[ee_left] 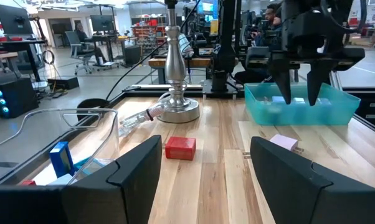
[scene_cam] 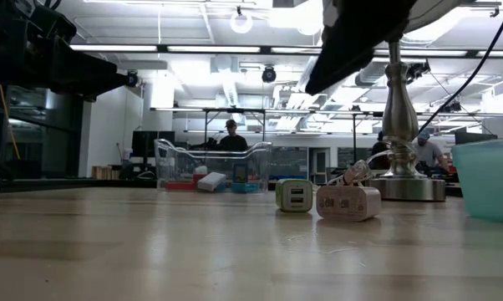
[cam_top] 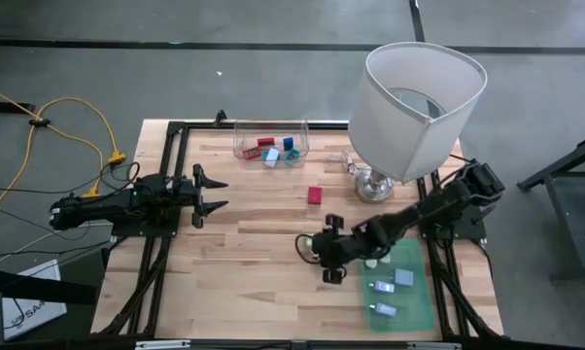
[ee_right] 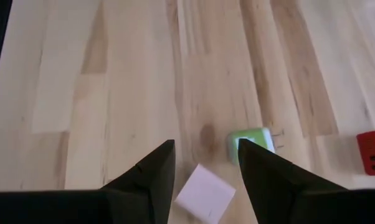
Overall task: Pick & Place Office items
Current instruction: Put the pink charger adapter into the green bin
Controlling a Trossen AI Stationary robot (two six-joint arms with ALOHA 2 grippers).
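From the low camera I see two small charger-like blocks nearest on the table [cam_top: 244, 253]: a green block [scene_cam: 294, 196] with two slots on its face, and a pale block [scene_cam: 347, 202] close to it. Any printing on their faces is too small for me to read. In the overhead view the right arm covers both of them.

My right gripper [ee_right: 204, 163] hangs over that pair, fingers parted with nothing between them; the pale block sits under the gap and the green one just beyond one fingertip. The red block [cam_top: 316, 195] lies alone mid-table, and only its edge shows in the right wrist view.

On the right side of the table lies a teal tray [cam_top: 421, 303] with several small pale pieces in it; I cannot make out what they are. The low camera cuts the tray off at the picture's edge.

My left gripper [cam_top: 213, 192] waits at the left side of the table, open and empty.

Farther back stands a clear bin [cam_top: 271, 143] holding red, blue and light blue pieces, jumbled so that I cannot count them. The white lamp [cam_top: 416, 102] leans over its metal base, its shade hiding part of the table behind it.

A sheet at the overhead picture's lower left shows letters, cut off; I read only "SAA".
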